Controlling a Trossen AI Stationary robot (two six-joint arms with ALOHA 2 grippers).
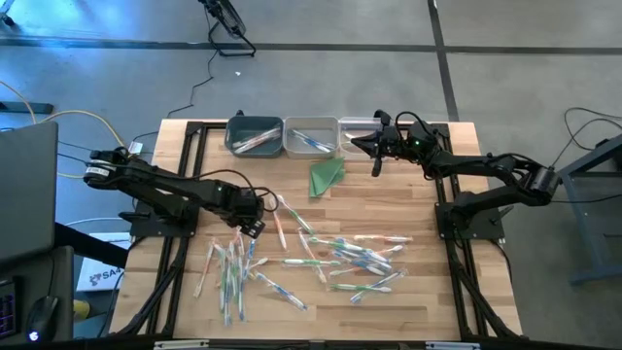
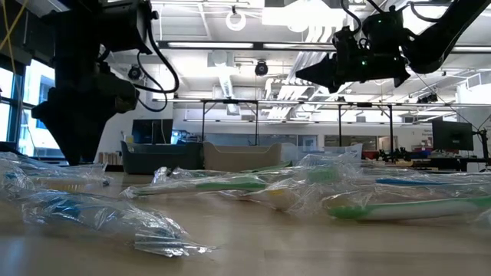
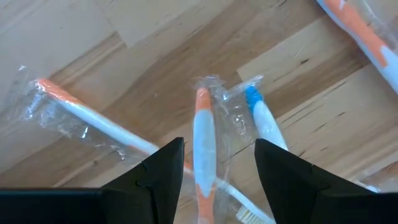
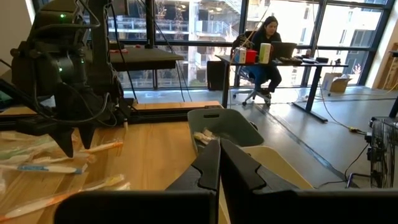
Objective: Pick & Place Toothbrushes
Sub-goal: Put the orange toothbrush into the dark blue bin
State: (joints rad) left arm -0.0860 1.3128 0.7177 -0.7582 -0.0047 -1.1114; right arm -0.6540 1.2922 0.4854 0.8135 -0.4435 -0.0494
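Observation:
Many wrapped toothbrushes (image 1: 321, 258) lie scattered on the wooden table, white with green, blue or orange accents. My left gripper (image 3: 219, 144) is open and points down low over the left part of the pile (image 1: 255, 226). One orange-accented toothbrush (image 3: 204, 140) lies between its fingers, which stand on either side without touching it. A blue-tipped toothbrush (image 3: 261, 118) lies just beside it. My right gripper (image 4: 219, 163) is shut and empty, raised above the bins at the far edge (image 1: 356, 144), pointing toward the table's left.
Three bins stand in a row at the far edge: a grey bin (image 1: 255, 136) and a middle bin (image 1: 312, 136) holding toothbrushes, and a pale bin (image 1: 360, 128) under my right gripper. A folded green triangle (image 1: 327, 175) lies before them. A person (image 4: 268, 43) sits at a desk far off.

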